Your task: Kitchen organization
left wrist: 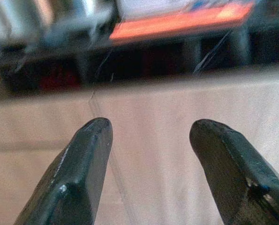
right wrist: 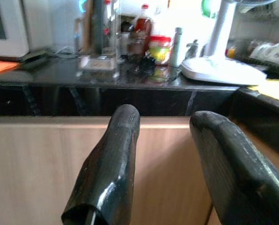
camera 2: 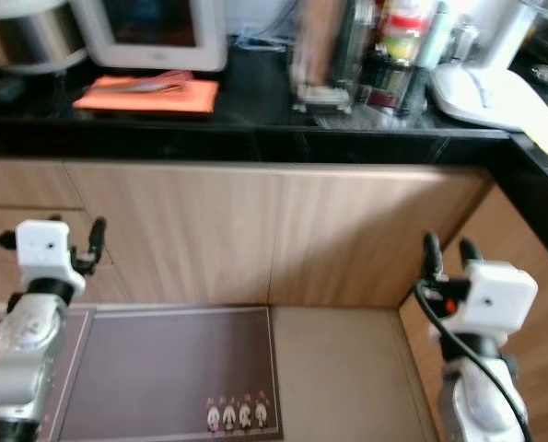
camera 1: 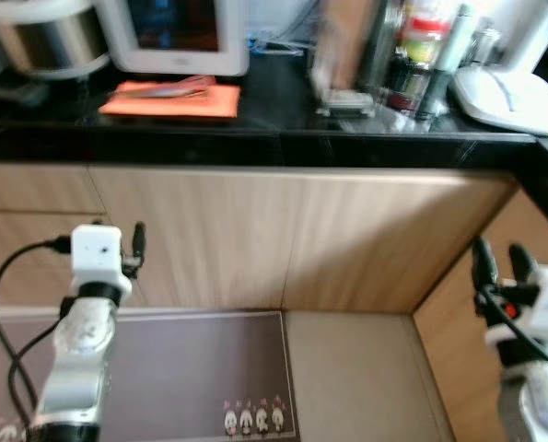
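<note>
Both grippers hang low before the cabinet fronts, released and grasping nothing. From the head cameras, the left gripper (camera 1: 137,241) rises in front of the pale wooden cabinet doors (camera 1: 283,239), and the right gripper (camera 1: 499,267) stands near the corner where the cabinets turn. Above them runs a black countertop (camera 1: 255,129). An orange mat (camera 1: 172,98) lies on it in front of a white appliance (camera 1: 177,37), with a steel pot (camera 1: 48,37) off to the left. Further right stands a cluster of bottles and jars (camera 1: 421,55), blurred, so their kinds are hard to make out, and beside them a white appliance base (camera 1: 504,97). A brown floor mat (camera 1: 191,368) with small figures along its edge lies below.

Along the left wrist, its two fingers (left wrist: 78,173) are spread apart, cabinet wood showing between them, and the orange mat is a blurred strip above.

Along the right wrist, the fingers (right wrist: 113,164) are likewise parted, pointing at the counter edge; a red-capped bottle (right wrist: 141,28) and a grey bottle (right wrist: 177,46) stand among the jars.
</note>
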`<state>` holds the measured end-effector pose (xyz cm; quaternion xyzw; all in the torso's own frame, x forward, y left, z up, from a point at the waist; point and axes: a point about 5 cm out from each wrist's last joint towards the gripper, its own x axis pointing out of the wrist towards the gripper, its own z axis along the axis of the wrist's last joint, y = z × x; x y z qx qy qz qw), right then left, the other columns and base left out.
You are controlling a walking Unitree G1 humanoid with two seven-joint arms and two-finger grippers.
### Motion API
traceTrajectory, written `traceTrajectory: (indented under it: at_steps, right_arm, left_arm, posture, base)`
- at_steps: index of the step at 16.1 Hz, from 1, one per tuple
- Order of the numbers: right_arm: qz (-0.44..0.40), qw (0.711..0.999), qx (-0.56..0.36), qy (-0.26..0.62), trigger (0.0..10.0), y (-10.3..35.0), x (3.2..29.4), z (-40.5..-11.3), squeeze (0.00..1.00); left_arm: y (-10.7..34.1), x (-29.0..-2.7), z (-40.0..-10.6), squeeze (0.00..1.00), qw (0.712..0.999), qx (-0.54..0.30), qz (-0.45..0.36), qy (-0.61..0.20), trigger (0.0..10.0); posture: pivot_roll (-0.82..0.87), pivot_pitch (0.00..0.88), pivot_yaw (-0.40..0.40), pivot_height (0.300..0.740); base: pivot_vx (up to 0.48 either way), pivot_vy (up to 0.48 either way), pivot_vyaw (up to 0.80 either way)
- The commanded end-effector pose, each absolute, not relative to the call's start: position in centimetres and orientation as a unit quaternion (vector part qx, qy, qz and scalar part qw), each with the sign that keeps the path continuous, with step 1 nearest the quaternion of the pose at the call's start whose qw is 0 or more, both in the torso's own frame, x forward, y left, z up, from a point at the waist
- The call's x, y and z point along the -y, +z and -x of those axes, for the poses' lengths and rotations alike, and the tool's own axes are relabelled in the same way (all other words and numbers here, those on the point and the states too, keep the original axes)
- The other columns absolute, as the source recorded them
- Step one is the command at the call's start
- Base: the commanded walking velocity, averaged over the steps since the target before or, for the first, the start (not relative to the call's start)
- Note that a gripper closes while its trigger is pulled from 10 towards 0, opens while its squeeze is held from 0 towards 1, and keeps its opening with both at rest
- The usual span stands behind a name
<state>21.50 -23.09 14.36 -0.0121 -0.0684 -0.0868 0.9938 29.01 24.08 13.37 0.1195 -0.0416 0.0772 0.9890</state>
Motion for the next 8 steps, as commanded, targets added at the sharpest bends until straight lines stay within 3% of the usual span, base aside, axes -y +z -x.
traceTrajectory:
  at_steps: [1,5,8]
  right_arm:
    - [0.004,0.993,0.039,-0.112,10.0,12.9,24.3,-21.0,0.00]
    - [-0.013,0.971,-0.114,-0.209,10.0,4.9,27.6,-17.7,0.00]
    - [-0.018,0.948,-0.230,-0.220,10.0,-0.5,27.9,-16.0,0.00]
  left_arm:
    - [12.2,-23.9,-29.1,0.00,0.991,0.022,-0.113,0.064,10.0]
    - [6.5,-24.5,-29.1,0.00,0.986,-0.087,-0.138,0.043,10.0]
    - [2.7,-24.1,-28.4,0.00,0.974,-0.175,-0.143,0.022,10.0]
  posture:
    - [0.04,0.055,-0.038,0.740]
    - [0.04,0.046,-0.046,0.740]
    - [0.04,0.040,-0.049,0.740]
  base:
    - [0.000,0.330,0.00]
    - [0.000,0.367,0.00]
    - [0.000,0.364,0.00]
